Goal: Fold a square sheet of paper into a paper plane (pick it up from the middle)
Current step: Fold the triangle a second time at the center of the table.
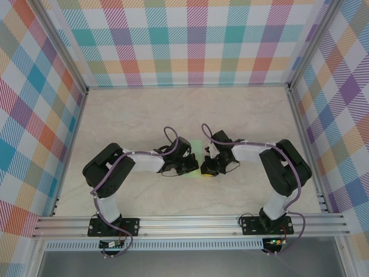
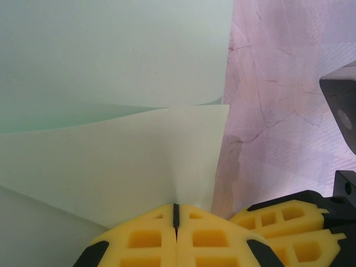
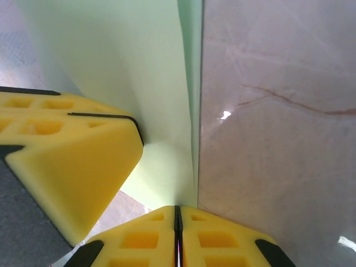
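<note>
The square sheet of paper [image 1: 198, 151], pale mint green, is pinched between both grippers at the middle of the table. In the left wrist view the sheet [image 2: 111, 156] rises in curved, overlapping layers from my left gripper [image 2: 176, 210], whose yellow jaws are shut on its near edge. My right gripper [image 3: 178, 211] is likewise shut on a raised fold of the paper [image 3: 128, 67]. From above, the left gripper [image 1: 195, 168] and right gripper [image 1: 207, 168] stand almost tip to tip over the sheet, hiding most of it.
The marble-look table [image 1: 173, 109] is walled by plaid panels [image 1: 190, 40] on the left, back and right. An aluminium rail [image 1: 190, 222] runs along the near edge, where both arm bases stand. The other gripper's yellow fingers [image 3: 72, 156] crowd close beside the right one.
</note>
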Controlling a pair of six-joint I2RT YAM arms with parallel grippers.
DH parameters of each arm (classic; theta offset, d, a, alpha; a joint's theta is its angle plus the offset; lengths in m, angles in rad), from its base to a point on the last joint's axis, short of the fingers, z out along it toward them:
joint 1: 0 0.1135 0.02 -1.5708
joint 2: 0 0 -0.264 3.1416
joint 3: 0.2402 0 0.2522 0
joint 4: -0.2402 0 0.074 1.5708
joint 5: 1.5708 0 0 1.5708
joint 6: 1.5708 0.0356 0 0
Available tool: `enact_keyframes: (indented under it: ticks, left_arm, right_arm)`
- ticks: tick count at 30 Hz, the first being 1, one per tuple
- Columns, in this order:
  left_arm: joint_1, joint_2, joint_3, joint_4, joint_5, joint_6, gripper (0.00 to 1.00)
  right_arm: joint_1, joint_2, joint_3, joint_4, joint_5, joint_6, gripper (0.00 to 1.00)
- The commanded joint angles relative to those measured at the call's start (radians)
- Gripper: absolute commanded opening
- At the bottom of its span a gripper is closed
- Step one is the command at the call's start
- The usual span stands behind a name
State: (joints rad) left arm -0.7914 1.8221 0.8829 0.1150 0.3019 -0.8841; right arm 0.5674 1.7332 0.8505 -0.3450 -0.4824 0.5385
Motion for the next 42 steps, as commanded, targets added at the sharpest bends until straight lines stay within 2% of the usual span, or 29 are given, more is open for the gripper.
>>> enact_keyframes:
  ticks: [1,6,12,19,32,42]
  left_arm:
    - [-0.026,0.036,-0.044,-0.075,-0.058,0.065,0.05]
    - [-0.002,0.021,-0.046,-0.070,-0.069,0.129,0.06]
    - [0.093,0.035,-0.059,-0.033,0.010,0.178,0.07]
    - [0.167,0.041,-0.052,-0.047,0.028,0.208,0.07]
    - [0.284,-0.005,-0.040,-0.101,0.007,0.257,0.07]
    - [0.311,-0.048,0.030,-0.170,-0.003,0.283,0.10]
  right_arm:
    - [0.001,0.037,0.002,-0.067,0.076,0.002,0.09]
    - [-0.001,0.066,0.001,-0.134,0.150,0.009,0.09]
    - [-0.001,0.083,0.007,-0.181,0.199,0.019,0.09]
    - [-0.003,0.097,0.015,-0.213,0.227,0.032,0.08]
    - [-0.003,0.092,0.018,-0.215,0.227,0.038,0.08]
    - [-0.003,0.018,0.063,-0.183,0.153,0.054,0.11]
